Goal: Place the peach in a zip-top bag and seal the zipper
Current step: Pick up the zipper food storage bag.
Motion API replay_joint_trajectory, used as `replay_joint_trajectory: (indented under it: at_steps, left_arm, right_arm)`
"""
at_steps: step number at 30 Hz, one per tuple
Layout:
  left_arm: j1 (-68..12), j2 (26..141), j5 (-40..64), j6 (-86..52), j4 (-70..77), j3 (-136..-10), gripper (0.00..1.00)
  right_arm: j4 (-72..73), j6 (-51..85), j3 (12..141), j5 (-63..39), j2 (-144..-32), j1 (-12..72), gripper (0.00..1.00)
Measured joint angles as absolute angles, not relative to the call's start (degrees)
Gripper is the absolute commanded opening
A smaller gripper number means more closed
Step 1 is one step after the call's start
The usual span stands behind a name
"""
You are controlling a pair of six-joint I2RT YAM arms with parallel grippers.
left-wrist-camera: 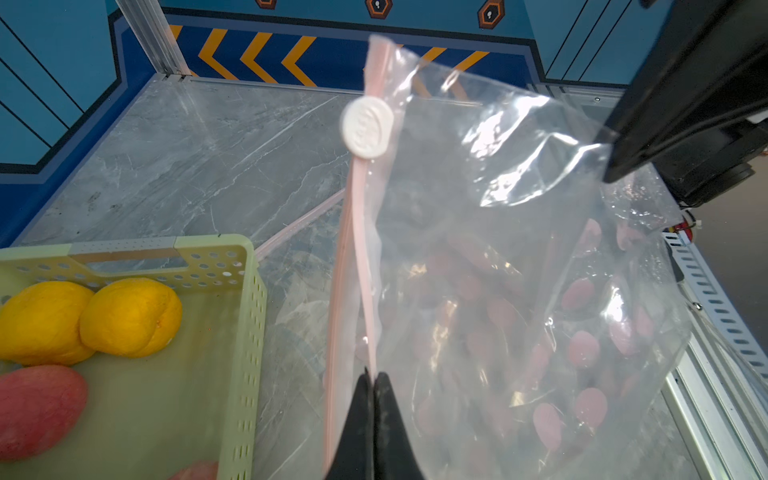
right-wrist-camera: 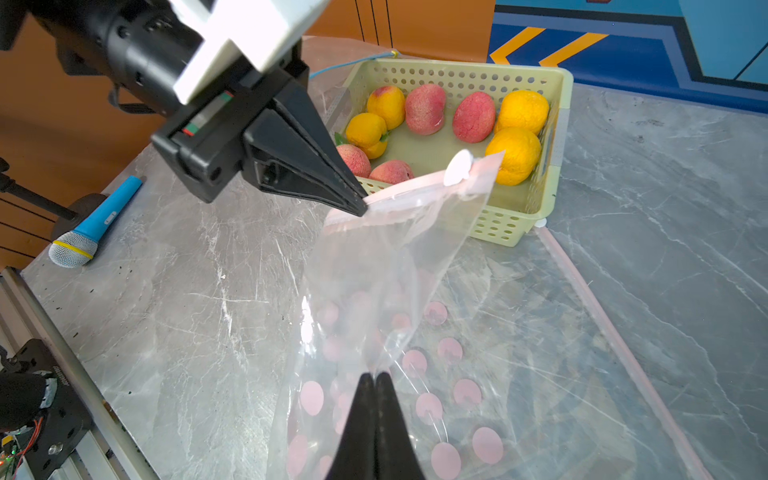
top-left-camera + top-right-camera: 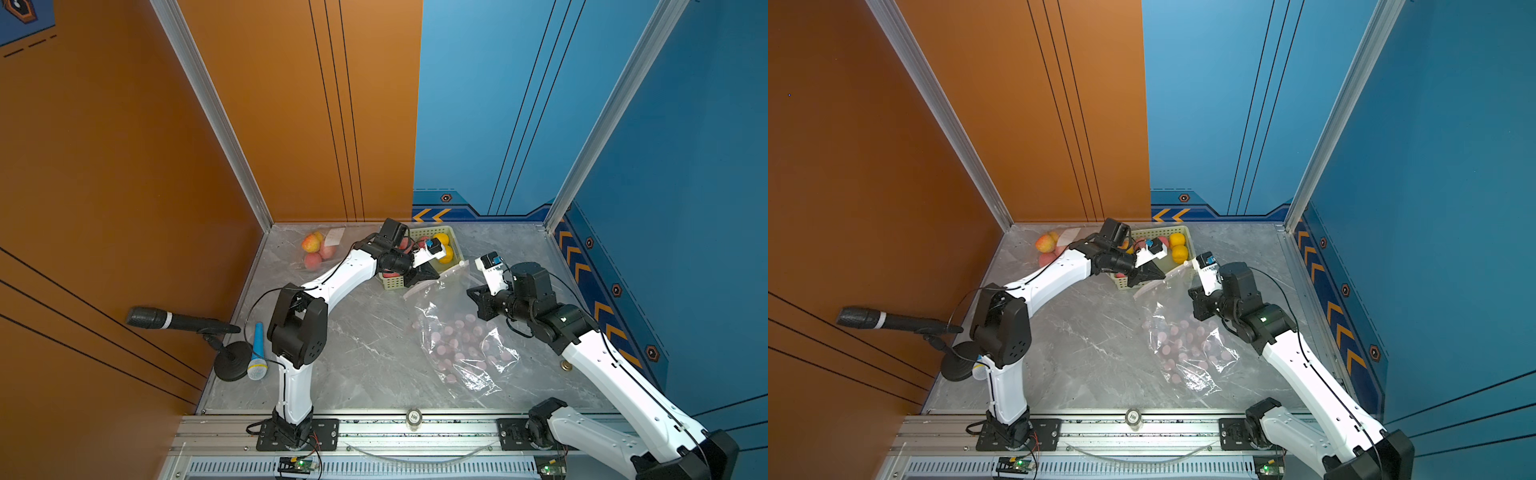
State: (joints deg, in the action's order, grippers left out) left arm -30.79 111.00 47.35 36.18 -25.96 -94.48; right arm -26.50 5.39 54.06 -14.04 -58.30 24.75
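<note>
Grips the zip-top bag at two places: left jaws pressed together on its pink zipper strip, right jaws pinched on the clear film lower down. Hangs lifted off the bench, strip running from the left jaws out to the white slider, alongside the basket. Not yet bagged: peach lying in the basket, just past the strip, nearer the left arm (both jaws busy, so probably needs one freed). Counted in the basket: four red peaches, four yellow-orange fruits. Also a small heap of fruit in the far corner.
</note>
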Motion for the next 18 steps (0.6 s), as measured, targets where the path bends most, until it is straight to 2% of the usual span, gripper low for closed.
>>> replay_joint_trajectory:
  at_steps: [9,12,14,15,18]
  left_arm:
    - [-30.7,96.9,46.5,36.0,-26.6,-87.5,0.0]
    - [-30.7,90.5,44.5,35.7,-26.4,-83.9,0.0]
    - [-30.7,86.1,41.8,35.1,-25.9,-80.9,0.0]
    - [-30.7,83.6,39.9,34.7,-25.8,-79.3,0.0]
    - [-30.7,77.2,33.3,33.5,-25.5,-75.7,0.0]
  right_arm:
    - [-24.5,6.9,54.1,-12.1,-59.8,24.8,0.01]
    - [-22.7,8.5,54.1,-12.5,-60.9,24.8,0.26]
    - [-20.9,9.8,54.2,-13.1,-62.3,25.1,0.47]
    - [-20.1,10.7,54.4,-13.3,-63.3,25.4,0.55]
    - [-19.4,12.7,57.4,-13.2,-67.3,27.4,0.64]
